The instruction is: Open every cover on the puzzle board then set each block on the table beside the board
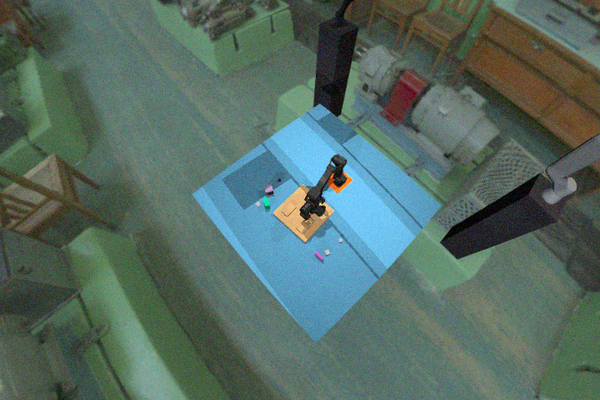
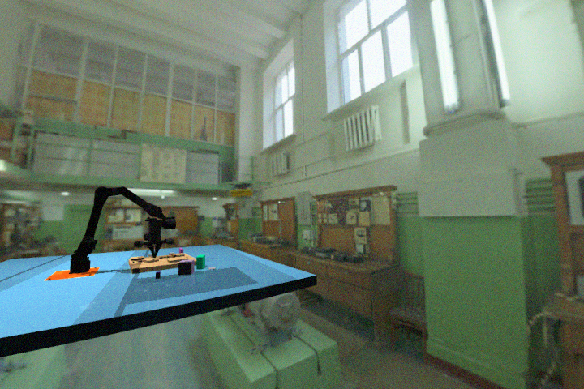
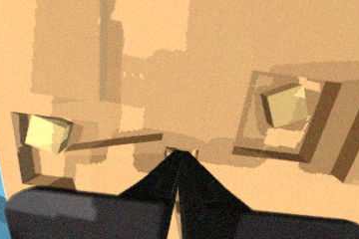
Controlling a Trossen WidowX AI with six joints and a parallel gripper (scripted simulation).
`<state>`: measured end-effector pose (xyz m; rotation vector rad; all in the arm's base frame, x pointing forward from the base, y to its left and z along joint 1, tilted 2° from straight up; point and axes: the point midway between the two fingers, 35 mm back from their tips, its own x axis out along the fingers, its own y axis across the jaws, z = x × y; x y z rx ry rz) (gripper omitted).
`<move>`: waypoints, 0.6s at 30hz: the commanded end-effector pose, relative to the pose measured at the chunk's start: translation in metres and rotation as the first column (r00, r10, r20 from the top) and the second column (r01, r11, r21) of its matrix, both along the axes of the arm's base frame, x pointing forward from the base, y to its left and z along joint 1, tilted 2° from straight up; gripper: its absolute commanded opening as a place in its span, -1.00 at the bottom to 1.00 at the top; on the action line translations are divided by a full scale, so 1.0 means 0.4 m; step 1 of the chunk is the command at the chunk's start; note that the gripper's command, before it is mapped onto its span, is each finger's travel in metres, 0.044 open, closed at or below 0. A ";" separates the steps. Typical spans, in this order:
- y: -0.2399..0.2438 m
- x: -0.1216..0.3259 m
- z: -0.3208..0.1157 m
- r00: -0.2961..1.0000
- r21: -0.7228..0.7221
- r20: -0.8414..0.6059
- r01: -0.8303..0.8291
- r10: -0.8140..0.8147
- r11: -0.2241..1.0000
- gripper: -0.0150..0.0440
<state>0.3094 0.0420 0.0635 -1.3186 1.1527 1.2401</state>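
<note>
The wooden puzzle board point(image 1: 304, 236) point(image 2: 141, 268) point(image 3: 212, 30) lies on the blue table. My gripper point(image 1: 309, 220) point(image 2: 154, 256) point(image 3: 180, 157) is shut and empty, pointing down with its tips close above or at the board between two open wells; contact is unclear. In the wrist view, one pale yellow block point(image 3: 47, 133) sits in the left well and another pale yellow block point(image 3: 287, 106) sits tilted in the right well. A flat wooden cover point(image 3: 68, 50) lies above the left well. A small dark-edged detail is partly hidden behind the fingertips. Shadows blur the other cover edges.
A green block point(image 1: 266, 202) point(image 2: 200, 262), a purple block point(image 1: 268, 188) point(image 2: 186, 267) and a small dark cube point(image 1: 279, 179) point(image 2: 157, 275) stand beside the board. A magenta piece point(image 1: 318, 256) and small pale cubes point(image 1: 327, 252) point(image 1: 340, 240) point(image 1: 257, 204) lie on other table areas.
</note>
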 end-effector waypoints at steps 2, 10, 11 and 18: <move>-0.003 -0.021 -0.005 1.000 -0.005 -0.008 0.004 -0.004 1.000 -0.49; -0.004 -0.047 -0.007 1.000 -0.005 -0.009 0.004 -0.004 1.000 -0.49; -0.004 -0.050 -0.007 1.000 -0.005 -0.009 0.004 -0.004 1.000 -0.49; -0.009 -0.064 -0.007 1.000 -0.005 -0.010 0.004 -0.004 1.000 -0.49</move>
